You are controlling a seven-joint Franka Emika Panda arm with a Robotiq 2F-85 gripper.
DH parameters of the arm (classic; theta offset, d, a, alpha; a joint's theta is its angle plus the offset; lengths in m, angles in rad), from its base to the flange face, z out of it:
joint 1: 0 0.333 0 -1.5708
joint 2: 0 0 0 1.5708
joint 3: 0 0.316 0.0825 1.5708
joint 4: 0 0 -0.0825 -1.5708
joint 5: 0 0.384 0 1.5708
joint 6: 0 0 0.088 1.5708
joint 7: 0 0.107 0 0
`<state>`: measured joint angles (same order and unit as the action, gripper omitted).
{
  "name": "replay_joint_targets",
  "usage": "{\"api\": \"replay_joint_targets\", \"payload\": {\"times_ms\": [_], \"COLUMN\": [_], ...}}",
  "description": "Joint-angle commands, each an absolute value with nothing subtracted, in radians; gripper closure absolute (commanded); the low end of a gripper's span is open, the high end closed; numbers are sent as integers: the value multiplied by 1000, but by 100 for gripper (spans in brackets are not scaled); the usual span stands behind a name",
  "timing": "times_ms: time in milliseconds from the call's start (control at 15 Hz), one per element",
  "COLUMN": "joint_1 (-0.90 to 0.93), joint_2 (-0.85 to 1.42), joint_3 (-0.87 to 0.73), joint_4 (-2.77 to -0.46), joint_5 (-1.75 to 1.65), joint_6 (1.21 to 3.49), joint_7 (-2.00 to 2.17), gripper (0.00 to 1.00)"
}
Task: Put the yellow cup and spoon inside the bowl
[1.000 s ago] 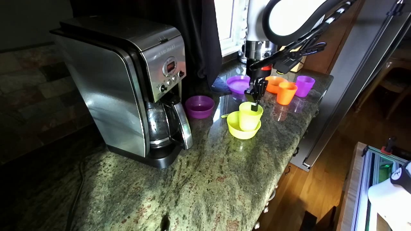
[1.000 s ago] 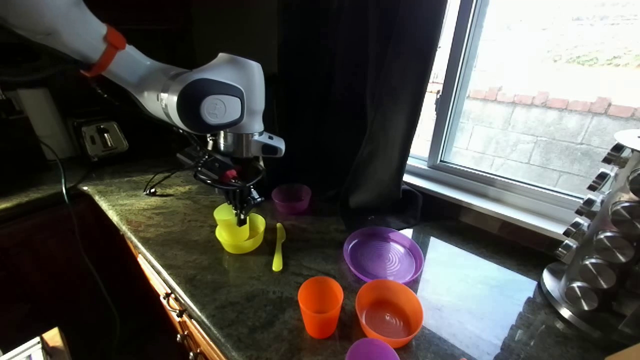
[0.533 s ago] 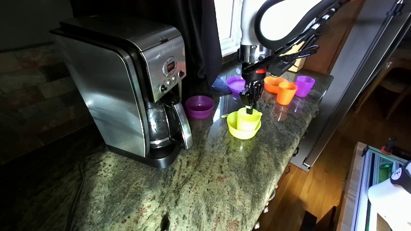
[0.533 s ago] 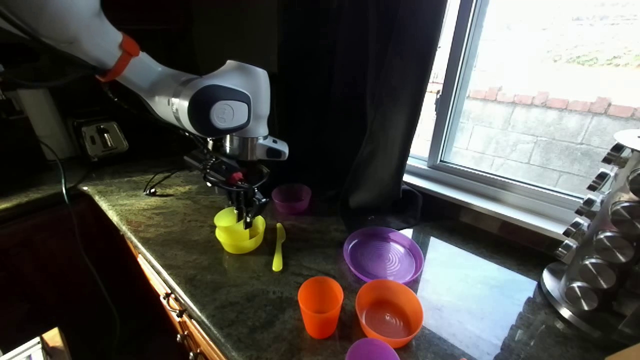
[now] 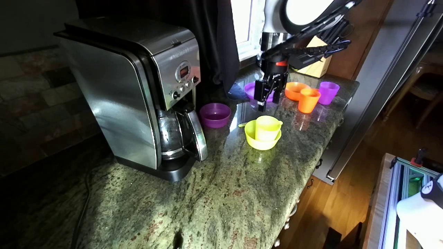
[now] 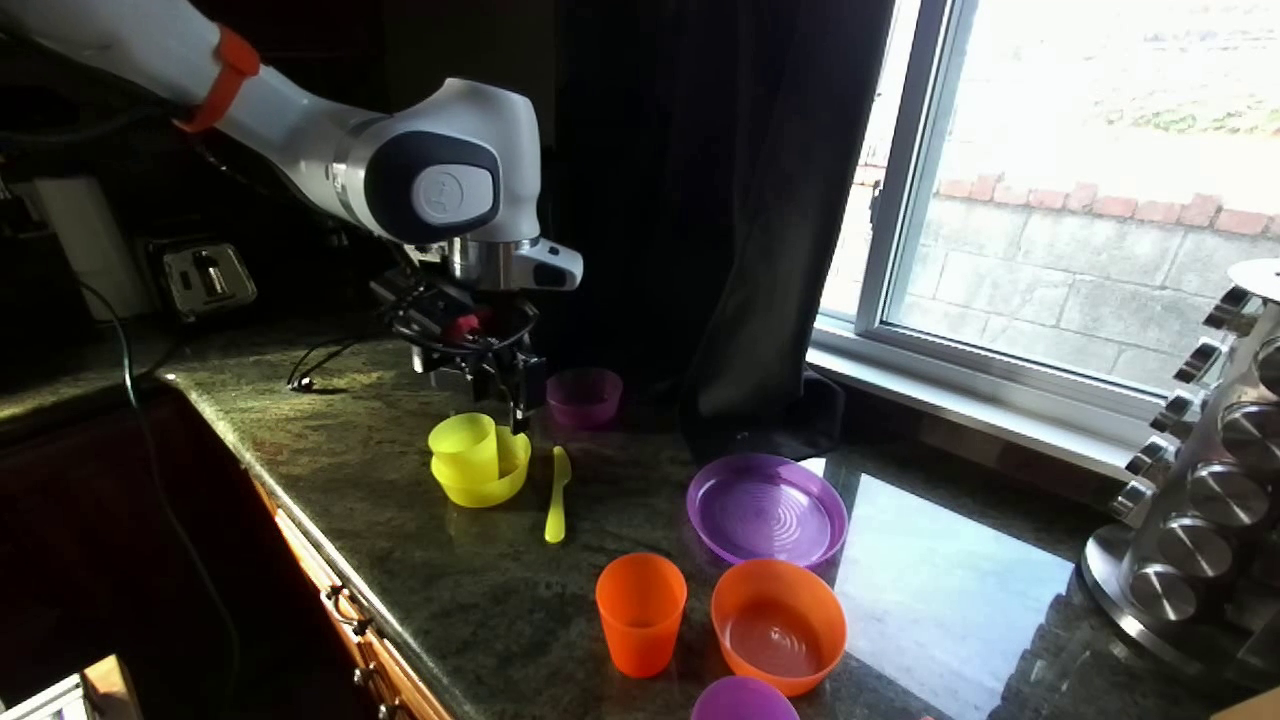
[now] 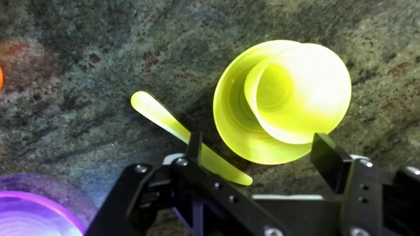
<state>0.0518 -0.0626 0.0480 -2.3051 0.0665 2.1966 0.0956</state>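
The pale yellow cup (image 7: 308, 91) stands inside the lime-yellow bowl (image 7: 229, 124), against one side, its rim reaching over the bowl's edge. Both exterior views show cup (image 5: 267, 130) and bowl (image 6: 490, 494) together on the counter. Above them hangs my gripper (image 7: 259, 146), jaws wide apart, nothing between them, separate from the cup. A flat yellow utensil (image 7: 157, 113) lies on the counter beside the bowl, outside it; its shape is more a knife's than a spoon's. One finger (image 7: 195, 147) covers part of this utensil in the wrist view. No clearly spoon-shaped thing shows.
Close by are a dark purple bowl (image 5: 215, 117) and a purple dish (image 6: 770, 505). Farther along stand an orange cup (image 6: 641, 620), an orange bowl (image 6: 780, 630) and a purple cup (image 5: 328, 92). A coffee maker (image 5: 138, 93) and a spice rack (image 6: 1200, 500) flank the area.
The cup has come down and settled in the bowl. My gripper has let go of it, opened wide and risen clear above. The yellow utensil and other dishes have stayed put.
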Motion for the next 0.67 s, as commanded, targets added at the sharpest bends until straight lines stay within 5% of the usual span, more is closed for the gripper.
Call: {"api": "replay_joint_targets", "payload": {"times_ms": [0, 600], "joint_1": [28, -21], "joint_2": [-133, -210], "joint_3": [30, -14], "joint_4": [-2344, -2396], "joint_5": [124, -20], "joint_6": [2210, 2259], "joint_7": [207, -25], "gripper": [0, 0]}}
